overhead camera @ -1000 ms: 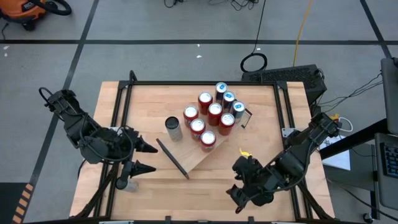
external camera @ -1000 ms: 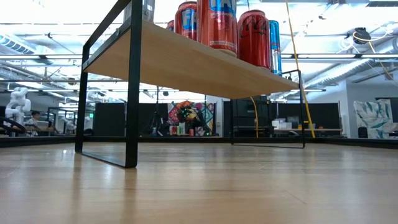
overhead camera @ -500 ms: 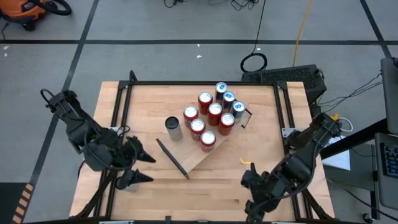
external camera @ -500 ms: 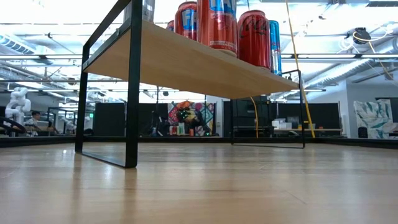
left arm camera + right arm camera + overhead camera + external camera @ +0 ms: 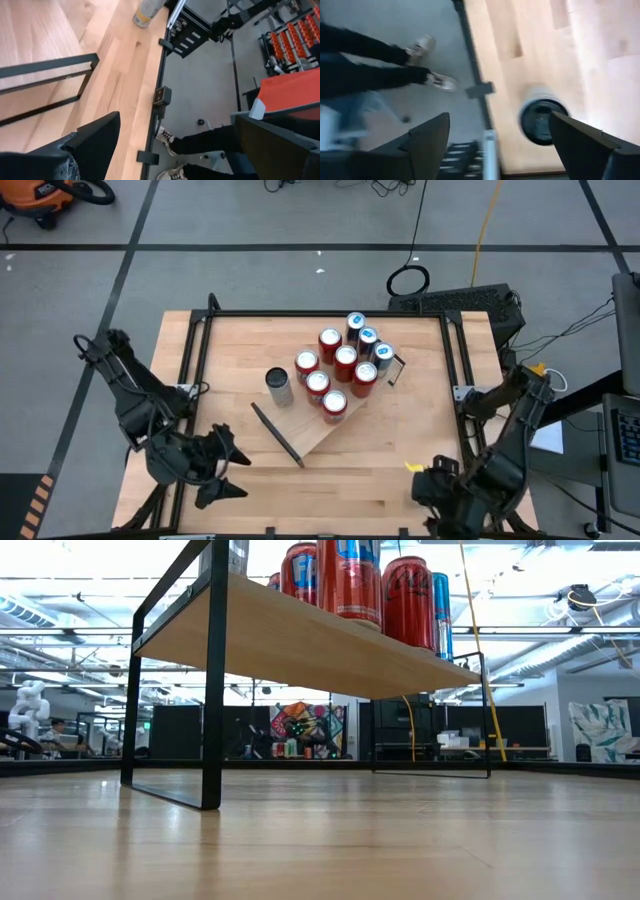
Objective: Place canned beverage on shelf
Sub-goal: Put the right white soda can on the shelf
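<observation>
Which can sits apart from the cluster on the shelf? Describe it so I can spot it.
On the light-wood shelf at the table's centre, red and blue cans huddle together. The grey can stands alone beside them, toward the left arm's side, the only grey one.

Shelf (image 5: pixel 330 425) angled mid-table w/ nine cans (image 5: pixel 345 358); grey can (image 5: pixel 278 388) just beside, on table.
</observation>
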You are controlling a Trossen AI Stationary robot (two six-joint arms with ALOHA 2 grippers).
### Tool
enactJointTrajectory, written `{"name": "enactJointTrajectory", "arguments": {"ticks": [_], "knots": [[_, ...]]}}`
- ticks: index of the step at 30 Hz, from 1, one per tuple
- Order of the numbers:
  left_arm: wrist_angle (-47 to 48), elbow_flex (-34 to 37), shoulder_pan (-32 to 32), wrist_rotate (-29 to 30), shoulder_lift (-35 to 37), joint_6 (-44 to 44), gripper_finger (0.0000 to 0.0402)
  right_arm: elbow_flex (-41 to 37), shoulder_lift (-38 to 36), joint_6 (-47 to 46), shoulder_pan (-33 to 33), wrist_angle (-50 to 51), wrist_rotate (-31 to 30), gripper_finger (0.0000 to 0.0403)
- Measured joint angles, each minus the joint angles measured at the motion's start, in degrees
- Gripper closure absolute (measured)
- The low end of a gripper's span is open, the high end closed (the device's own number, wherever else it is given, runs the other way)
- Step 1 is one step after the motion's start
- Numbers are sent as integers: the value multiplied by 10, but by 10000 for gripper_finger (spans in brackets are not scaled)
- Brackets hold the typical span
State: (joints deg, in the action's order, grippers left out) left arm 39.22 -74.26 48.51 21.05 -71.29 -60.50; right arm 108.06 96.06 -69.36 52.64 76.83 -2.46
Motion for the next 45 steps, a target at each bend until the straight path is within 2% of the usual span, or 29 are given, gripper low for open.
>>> {"name": "enactJointTrajectory", "arguments": {"ticks": [7,11,17,31,45], "knots": [[-3,0,0,0,-18,-6,10,-34,4,44,31,25,-50,88],[-3,0,0,1,-24,-6,10,-61,4,54,34,31,-63,74],[-3,0,0,5,-26,-6,10,-106,4,62,33,19,-63,54],[-2,0,0,8,-26,-3,10,-217,3,44,25,-70,-19,55],[-2,0,0,15,-26,-3,10,-240,3,54,9,-98,-18,146]]}}
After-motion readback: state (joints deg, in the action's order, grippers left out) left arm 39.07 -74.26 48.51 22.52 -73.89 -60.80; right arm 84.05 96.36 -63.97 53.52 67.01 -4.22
